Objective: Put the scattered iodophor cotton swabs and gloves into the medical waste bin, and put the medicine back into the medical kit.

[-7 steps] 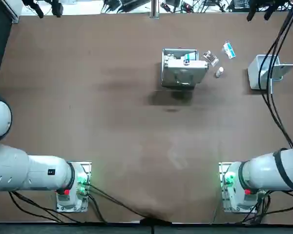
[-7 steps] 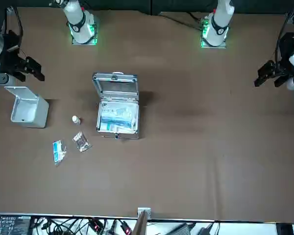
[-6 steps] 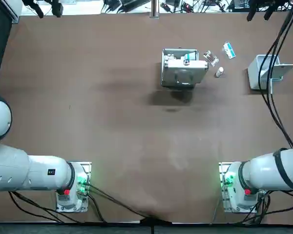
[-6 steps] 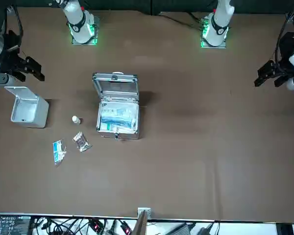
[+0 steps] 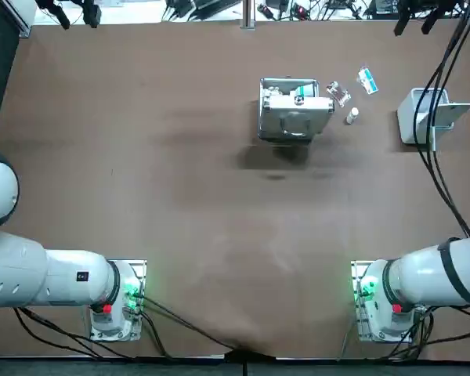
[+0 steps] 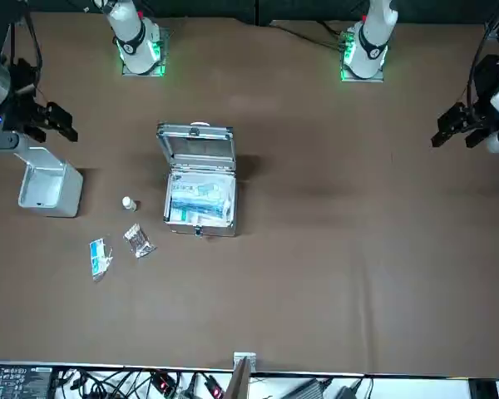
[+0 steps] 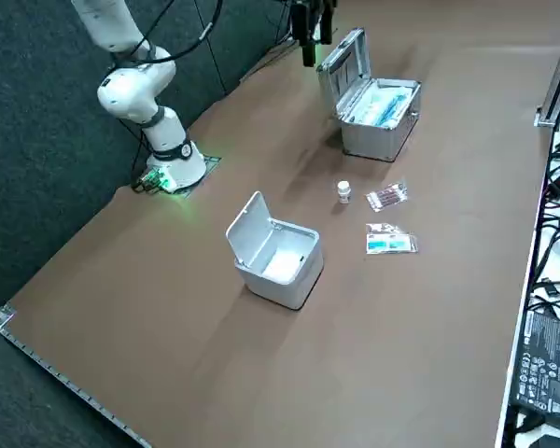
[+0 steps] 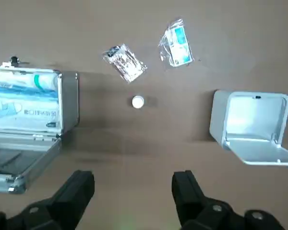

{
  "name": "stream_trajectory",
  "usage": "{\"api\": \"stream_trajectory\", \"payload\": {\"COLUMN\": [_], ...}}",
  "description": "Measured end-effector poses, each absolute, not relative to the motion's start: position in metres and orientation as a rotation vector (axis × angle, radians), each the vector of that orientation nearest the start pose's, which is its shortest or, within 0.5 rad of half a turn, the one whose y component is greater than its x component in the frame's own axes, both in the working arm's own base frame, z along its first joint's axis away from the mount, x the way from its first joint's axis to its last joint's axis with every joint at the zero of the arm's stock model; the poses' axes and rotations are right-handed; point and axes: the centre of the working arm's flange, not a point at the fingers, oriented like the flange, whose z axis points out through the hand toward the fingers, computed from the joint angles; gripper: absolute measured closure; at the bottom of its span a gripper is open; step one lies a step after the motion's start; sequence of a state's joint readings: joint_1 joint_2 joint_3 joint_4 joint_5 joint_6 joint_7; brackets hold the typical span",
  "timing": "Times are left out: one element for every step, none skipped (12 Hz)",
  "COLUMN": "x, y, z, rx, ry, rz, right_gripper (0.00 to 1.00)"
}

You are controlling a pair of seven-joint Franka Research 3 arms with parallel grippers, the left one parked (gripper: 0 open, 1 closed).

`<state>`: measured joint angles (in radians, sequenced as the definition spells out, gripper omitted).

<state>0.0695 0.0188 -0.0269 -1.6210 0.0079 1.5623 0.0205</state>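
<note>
The open silver medical kit [image 5: 286,110] stands at the far middle of the table, with boxes and a tube inside. To its right lie a clear packet of iodophor swabs [image 5: 338,93], a blue-and-white glove packet [image 5: 366,79] and a small white medicine bottle [image 5: 352,116]. The white waste bin [image 5: 423,116] stands further right with its lid up. My right gripper [image 8: 134,191] hangs open and empty high above the table, between the kit and the bin. In the front view the right gripper [image 6: 54,123] is seen just above the bin [image 6: 46,187].
The bin's raised lid [image 7: 247,229] faces the robot's side. Cables [image 5: 439,157] run from the right arm over the table's right part. Wide bare brown tabletop [image 5: 180,204] stretches to the left and near side of the kit.
The right gripper has shifted slightly over the bin area. The kit, packets, bottle and bin lie where they were.
</note>
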Motion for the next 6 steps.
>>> {"api": "stream_trajectory", "payload": {"x": [0.563,0.571,0.581,0.592,0.603,0.614], "y": [0.025,0.026,0.026,0.027,0.027,0.027], "z": [0.582,0.571,0.555,0.537,0.518,0.499], "rx": [-3.135,-3.135,-3.136,-3.137,-3.138,-3.139], "ry": [-0.034,-0.035,-0.034,-0.032,-0.030,-0.029], "rz": [0.111,0.100,0.100,0.100,0.097,0.087], "right_gripper": [0.00,0.00,0.00,0.00,0.00,0.00]}}
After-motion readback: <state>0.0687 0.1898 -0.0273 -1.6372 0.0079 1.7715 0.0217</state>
